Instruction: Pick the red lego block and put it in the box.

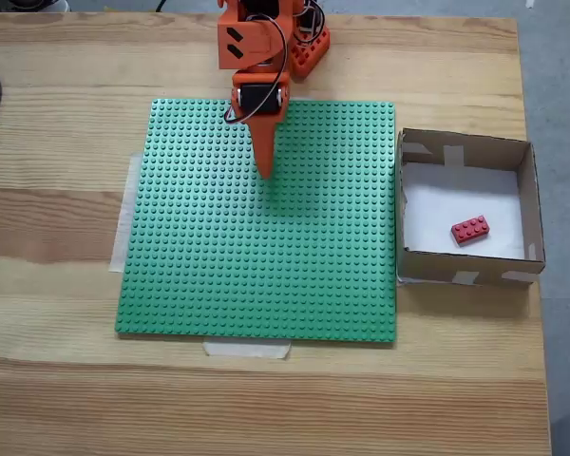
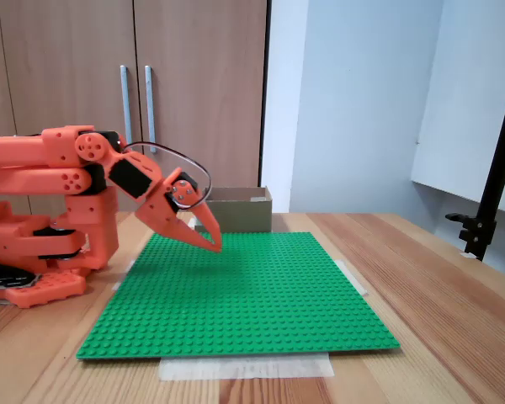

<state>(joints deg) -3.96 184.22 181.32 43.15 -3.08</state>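
A pale wooden table (image 1: 66, 380) carries a green studded baseplate (image 1: 266, 266), with the box (image 1: 532, 204) against its right edge in the top-down fixed view. The red lego block (image 1: 470, 229) already lies on the box's white floor, near the front wall, long axis slightly tilted. The gripper (image 1: 264, 169) hangs clenched and empty above the baseplate's far edge, well left of the brick, so I judge the task done.

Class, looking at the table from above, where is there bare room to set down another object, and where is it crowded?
Most of the large green studded baseplate is free, below and beside the orange gripper. Bare wooden table lies beneath the baseplate and to its left. The square cardboard box has white floor free around the small red lego block. It is crowded at the arm's base.
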